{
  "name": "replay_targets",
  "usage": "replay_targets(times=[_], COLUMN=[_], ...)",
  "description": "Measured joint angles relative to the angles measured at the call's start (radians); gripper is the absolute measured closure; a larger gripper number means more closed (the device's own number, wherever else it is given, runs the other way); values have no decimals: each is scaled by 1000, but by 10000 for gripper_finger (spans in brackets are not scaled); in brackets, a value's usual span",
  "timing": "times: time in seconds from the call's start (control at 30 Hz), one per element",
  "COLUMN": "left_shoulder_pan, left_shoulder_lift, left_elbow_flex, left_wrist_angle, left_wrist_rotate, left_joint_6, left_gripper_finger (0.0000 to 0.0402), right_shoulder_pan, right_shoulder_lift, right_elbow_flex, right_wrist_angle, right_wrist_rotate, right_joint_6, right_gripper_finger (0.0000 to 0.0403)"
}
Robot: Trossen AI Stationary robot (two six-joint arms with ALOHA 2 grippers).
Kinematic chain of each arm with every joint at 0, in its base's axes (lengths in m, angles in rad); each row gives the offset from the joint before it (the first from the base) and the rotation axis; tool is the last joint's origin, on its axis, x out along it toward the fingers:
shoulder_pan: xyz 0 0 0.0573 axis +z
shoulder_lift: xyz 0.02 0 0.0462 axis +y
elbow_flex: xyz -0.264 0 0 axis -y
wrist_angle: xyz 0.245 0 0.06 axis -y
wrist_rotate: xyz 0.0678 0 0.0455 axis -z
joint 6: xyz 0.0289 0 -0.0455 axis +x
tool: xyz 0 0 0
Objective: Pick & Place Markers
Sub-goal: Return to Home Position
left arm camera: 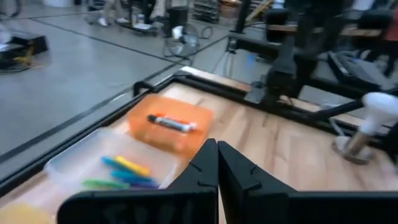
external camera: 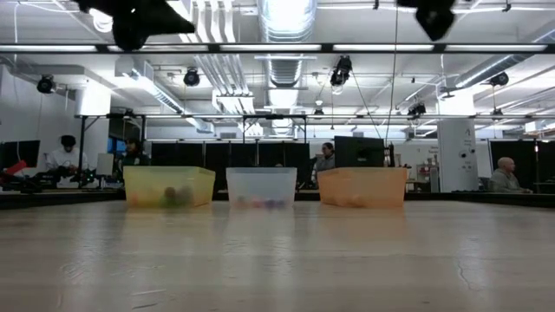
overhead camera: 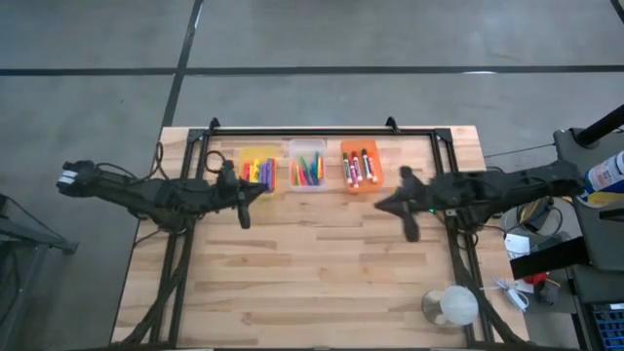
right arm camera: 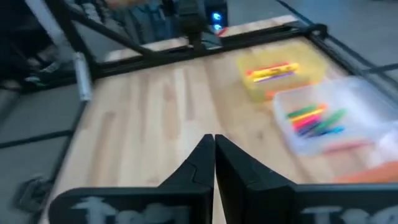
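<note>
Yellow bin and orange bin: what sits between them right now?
The clear bin, holding a bunch of mixed-colour markers. The high view shows it in line between the yellow bin and the orange bin; the low view confirms it.

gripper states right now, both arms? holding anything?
Left gripper: closed, holding nothing.
Right gripper: closed, holding nothing.

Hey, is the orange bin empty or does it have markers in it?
Not empty. The high view shows several white-bodied markers lying inside the orange bin; the left wrist view shows one too.
</note>
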Motion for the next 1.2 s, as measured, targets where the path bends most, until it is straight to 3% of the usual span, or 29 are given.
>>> replay_targets(times=[0.17,0.27,0.47,0.63,0.8,0.97,1.2], left_shoulder_pan=[-1,-1,-2,-1,-1,-1,0], left_shoulder_lift=[-74,-92,-104,-114,-116,-120,-135], left_elbow_flex=[-119,-200,-342,-429,-540,-651,-652], left_wrist_angle=[76,227,377,470,645,822,725], left_wrist_rotate=[-101,-76,-37,-37,-37,-38,-39], left_joint_6=[-43,-44,-41,1,41,70,114], left_gripper_finger=[401,401,401,401,401,401,401], right_shoulder_pan=[-3,1,0,-1,-1,-2,-2], right_shoulder_lift=[-264,-401,-630,-773,-879,-883,-868], right_elbow_flex=[-204,-323,-526,-646,-731,-806,-825], right_wrist_angle=[27,109,339,338,342,398,403], right_wrist_rotate=[-20,-96,-260,-261,-241,-233,-196], right_joint_6=[85,38,-139,-131,-212,-291,-313], right_gripper_finger=[394,394,394,394,394,394,394])
